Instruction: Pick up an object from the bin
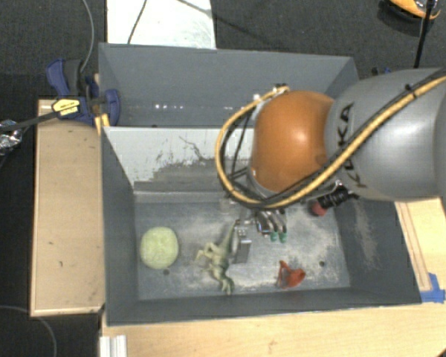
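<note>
**Bin** [119, 222]: grey metal, with a scuffed floor and a few loose things lying well apart.

**Gripper** [241, 246]: low over the middle of the floor, hanging beneath the orange cover [290, 140] on the wrist. The arm comes in from the right. How wide it stands cannot be told, as its tip shows as one grey mass. Nothing can be seen held in it.

**Olive-green toy creature** [218, 262]: a small, thin-limbed figure lying flat on the floor at centre front. It lies just left of and below the gripper's tip. One upper limb runs alongside the tip, and whether the two touch cannot be told. Its body and tail trail toward the front wall.

**Pale green ball** [160, 247]: round and matte, on the left of the floor, apart from the creature.

**Red scrap** [290, 275]: small and crumpled, at front right near the front wall, apart from the gripper.
</note>
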